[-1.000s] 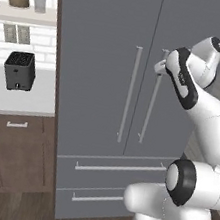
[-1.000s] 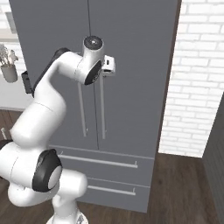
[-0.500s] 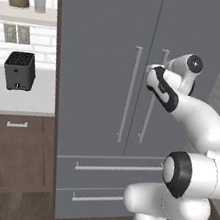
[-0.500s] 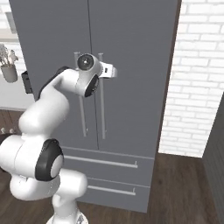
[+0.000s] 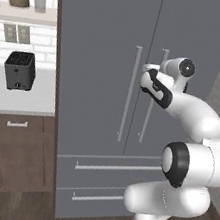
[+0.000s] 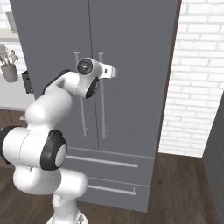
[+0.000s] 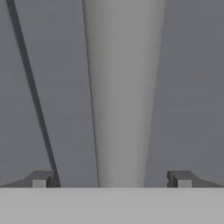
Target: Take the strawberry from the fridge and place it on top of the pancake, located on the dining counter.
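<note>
The tall grey fridge [image 5: 101,55] [image 6: 131,39] stands shut, both upper doors closed. My gripper [image 5: 147,68] [image 6: 113,71] is at the upper part of the right door's silver bar handle [image 5: 151,109] [image 6: 102,109]. In the hand view the gripper [image 7: 111,180] is open, and the handle [image 7: 122,87] runs up between the two fingertips [image 7: 41,179] with a gap on each side. The door seam [image 7: 30,87] shows as a dark line to the handle's left. The strawberry, the pancake and the dining counter are out of view.
A black toaster [image 5: 20,70] sits on the white counter [image 5: 17,101] left of the fridge, above brown cabinets [image 5: 9,151]. Two drawers [image 5: 113,166] lie below the doors. A white brick wall [image 6: 197,87] stands to the fridge's right.
The hand has come down and in toward the fridge doors, from a raised spot at the right to the right door's handle. The gripper stays open.
</note>
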Robot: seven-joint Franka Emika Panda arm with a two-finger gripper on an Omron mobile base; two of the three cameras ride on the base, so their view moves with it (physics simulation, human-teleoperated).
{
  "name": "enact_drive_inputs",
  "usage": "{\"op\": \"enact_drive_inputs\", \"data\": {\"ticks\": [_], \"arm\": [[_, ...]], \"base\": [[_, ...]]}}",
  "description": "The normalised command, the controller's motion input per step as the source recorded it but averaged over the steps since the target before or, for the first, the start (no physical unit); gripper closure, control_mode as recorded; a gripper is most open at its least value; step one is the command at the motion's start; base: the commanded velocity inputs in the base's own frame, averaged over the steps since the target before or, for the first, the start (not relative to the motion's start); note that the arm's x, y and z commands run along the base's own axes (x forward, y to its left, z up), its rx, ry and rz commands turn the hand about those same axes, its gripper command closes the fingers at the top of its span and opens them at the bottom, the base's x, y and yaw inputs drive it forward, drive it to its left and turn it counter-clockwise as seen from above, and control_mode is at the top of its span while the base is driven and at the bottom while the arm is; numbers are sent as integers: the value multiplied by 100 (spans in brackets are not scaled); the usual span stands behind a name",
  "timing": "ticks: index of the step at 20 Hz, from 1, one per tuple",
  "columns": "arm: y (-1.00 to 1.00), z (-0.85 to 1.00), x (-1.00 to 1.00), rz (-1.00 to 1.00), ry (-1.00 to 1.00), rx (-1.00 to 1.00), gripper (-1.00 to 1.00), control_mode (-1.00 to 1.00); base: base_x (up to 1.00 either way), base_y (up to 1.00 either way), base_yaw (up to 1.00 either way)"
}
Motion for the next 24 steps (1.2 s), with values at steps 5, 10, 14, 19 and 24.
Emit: {"op": "enact_drive_inputs", "data": {"ticks": [5, 10, 14, 19, 24], "arm": [[-6, 0, 39, 1, 0, 0, 100, -100], [0, 0, -9, -2, 2, 0, 100, -100], [-34, 1, -51, -7, 13, 1, 100, -100], [-64, 8, -76, -5, 14, 8, 100, -100], [-91, 8, -98, -4, 15, 15, 100, -100]], "base": [[0, 0, 0], [0, 0, 0], [0, 0, 0], [0, 0, 0], [0, 0, 0]]}}
